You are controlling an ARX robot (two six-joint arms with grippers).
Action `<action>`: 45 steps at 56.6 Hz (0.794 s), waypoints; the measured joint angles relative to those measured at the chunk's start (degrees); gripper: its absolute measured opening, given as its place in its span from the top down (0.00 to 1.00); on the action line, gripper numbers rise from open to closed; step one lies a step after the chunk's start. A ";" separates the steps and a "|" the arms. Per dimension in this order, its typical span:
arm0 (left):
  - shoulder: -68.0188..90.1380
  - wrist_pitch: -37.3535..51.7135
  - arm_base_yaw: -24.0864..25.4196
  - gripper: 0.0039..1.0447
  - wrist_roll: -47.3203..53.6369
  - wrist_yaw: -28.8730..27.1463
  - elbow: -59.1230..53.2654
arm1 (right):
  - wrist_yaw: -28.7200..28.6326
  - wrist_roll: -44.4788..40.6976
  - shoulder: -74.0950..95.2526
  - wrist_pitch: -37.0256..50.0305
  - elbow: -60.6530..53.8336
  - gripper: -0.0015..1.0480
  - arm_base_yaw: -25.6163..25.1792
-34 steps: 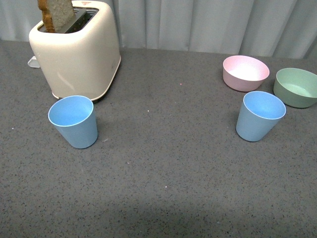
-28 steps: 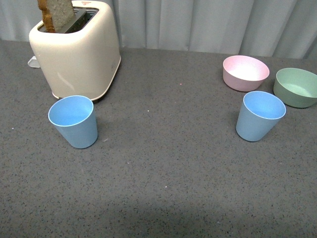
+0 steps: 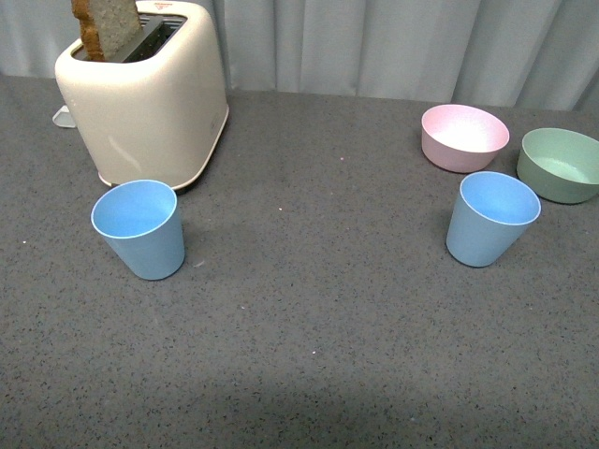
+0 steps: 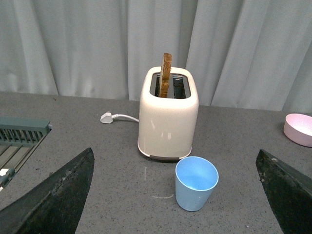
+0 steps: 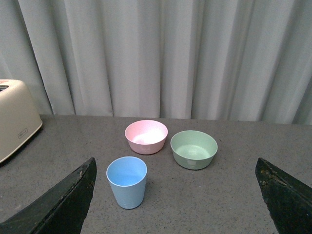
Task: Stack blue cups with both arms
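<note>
Well, the two cups stand apart on the gray counter (image 3: pixel 318 318), both upright and open at the top. In the front view, the left cup (image 3: pixel 138 229) sits at about 9 o'clock, just at 6 o'clock from the cream toaster (image 3: pixel 145 94). A slice of bread (image 3: pixel 105 26) sticks up from the toaster, and its top is cut off by the picture edge. The right cup (image 3: pixel 491 218) sits at about 3 o'clock. The pink bowl (image 3: pixel 464 137) is near it at 11 o'clock, and the green bowl (image 3: pixel 562 164) at 2 o'clock is partly cut off.

No arm shows in the front view. In each wrist view only two dark wedges show, and the rest is cut off. The left fingers (image 4: pixel 61 197) are wide apart, with the left cup and toaster seen between them. The right fingers (image 5: pixel 63 202) are wide apart too, with the right cup and both bowls between them. Neither pair touches a cup.

A white plug (image 4: pixel 106 117) lies near the toaster. A green rack (image 4: pixel 22 134) shows only in part.
</note>
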 joint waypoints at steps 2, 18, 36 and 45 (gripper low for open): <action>0.00 0.00 0.00 0.06 0.00 0.02 0.00 | 0.00 0.00 0.00 0.00 0.00 0.09 0.00; 0.00 0.00 0.00 0.06 0.00 0.02 0.00 | 0.00 0.00 0.00 0.00 0.00 0.09 0.00; 0.00 0.00 0.00 0.06 0.00 0.02 0.00 | 0.00 0.00 0.00 0.00 0.00 0.09 0.00; 0.00 0.00 0.00 0.06 0.00 0.00 0.00 | 0.00 0.00 0.00 0.00 0.00 0.09 0.00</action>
